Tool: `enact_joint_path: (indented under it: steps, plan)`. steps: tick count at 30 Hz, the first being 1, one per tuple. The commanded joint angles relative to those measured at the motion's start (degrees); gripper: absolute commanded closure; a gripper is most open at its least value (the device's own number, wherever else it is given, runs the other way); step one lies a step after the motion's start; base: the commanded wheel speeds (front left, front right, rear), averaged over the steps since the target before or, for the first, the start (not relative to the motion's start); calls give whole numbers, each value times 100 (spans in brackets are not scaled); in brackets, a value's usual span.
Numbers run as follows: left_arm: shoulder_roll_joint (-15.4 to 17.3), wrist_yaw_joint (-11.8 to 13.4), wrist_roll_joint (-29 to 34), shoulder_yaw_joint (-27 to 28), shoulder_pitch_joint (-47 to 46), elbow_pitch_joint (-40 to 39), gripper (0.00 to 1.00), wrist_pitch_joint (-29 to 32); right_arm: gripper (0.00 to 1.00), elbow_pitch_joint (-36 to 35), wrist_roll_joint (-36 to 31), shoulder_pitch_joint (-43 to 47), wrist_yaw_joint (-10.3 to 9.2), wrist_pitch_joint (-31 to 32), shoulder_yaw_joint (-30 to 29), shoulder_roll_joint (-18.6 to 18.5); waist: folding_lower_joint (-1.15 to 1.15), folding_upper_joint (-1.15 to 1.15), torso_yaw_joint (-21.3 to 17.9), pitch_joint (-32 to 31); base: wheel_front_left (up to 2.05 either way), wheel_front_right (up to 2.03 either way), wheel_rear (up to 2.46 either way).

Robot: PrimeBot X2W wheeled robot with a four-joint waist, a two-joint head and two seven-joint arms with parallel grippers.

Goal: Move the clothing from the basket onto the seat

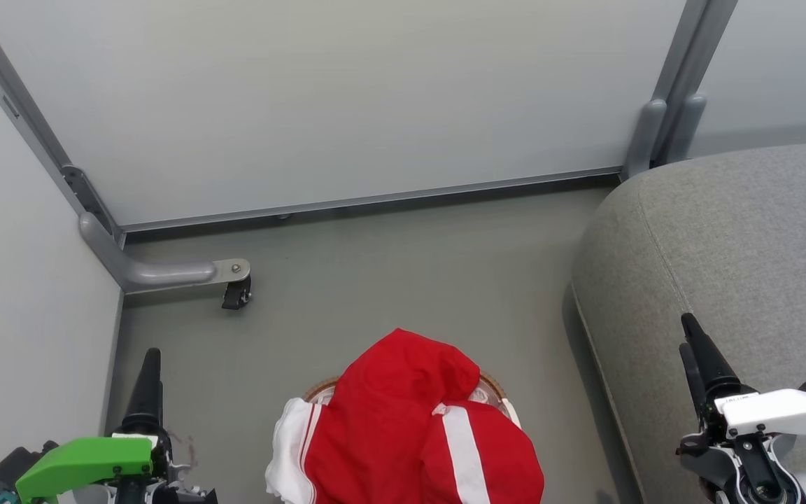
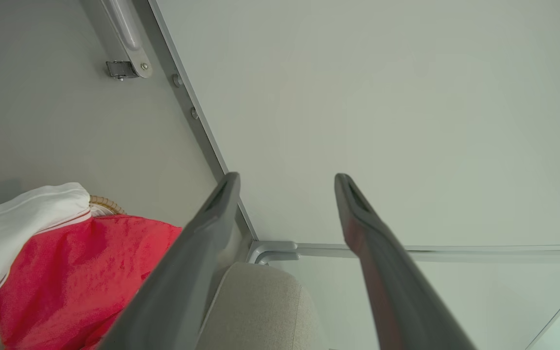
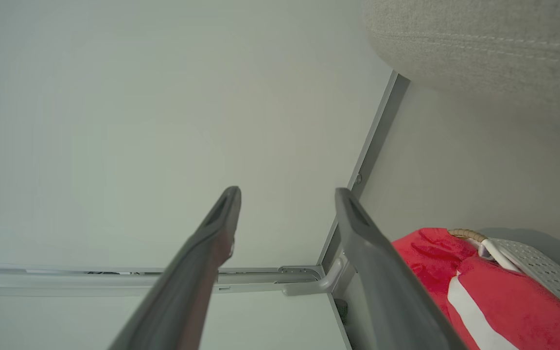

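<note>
Red clothing [image 1: 410, 427] with white stripes and a white sleeve is heaped on the basket [image 1: 319, 389], of which a bit of brown woven rim shows, at the bottom middle of the head view. The grey seat [image 1: 739, 252] rises to its right. My left gripper [image 1: 151, 364] hovers left of the basket and my right gripper [image 1: 688, 336] over the seat's edge. Both are open and hold nothing. In the left wrist view, the left gripper [image 2: 287, 177] has clothing [image 2: 66, 282], basket rim [image 2: 107, 204] and seat [image 2: 260, 311] beside it. In the right wrist view, the right gripper [image 3: 287, 190] sees clothing [image 3: 455, 272], basket [image 3: 537, 272] and seat [image 3: 484, 43].
Pale partition panels [image 1: 319, 98] close off the back and left. A grey metal foot with a black caster [image 1: 235, 290] sticks out from the left corner onto the grey floor [image 1: 389, 273]. Another frame post [image 1: 655, 133] stands by the seat's back corner.
</note>
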Motion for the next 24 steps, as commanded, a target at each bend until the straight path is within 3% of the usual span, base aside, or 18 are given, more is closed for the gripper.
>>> enact_joint_path:
  steps: [1,24]
  plan:
    - [54,-10,354,12,-230,-51,0,-71,0,-107,-294,-214,1,-73,42,-87,0,0,2,3,0,0,0]
    - [111,206,3365,-313,-337,21,0,-613,0,-56,-3099,-424,2,-618,338,-257,0,0,31,58,0,0,0]
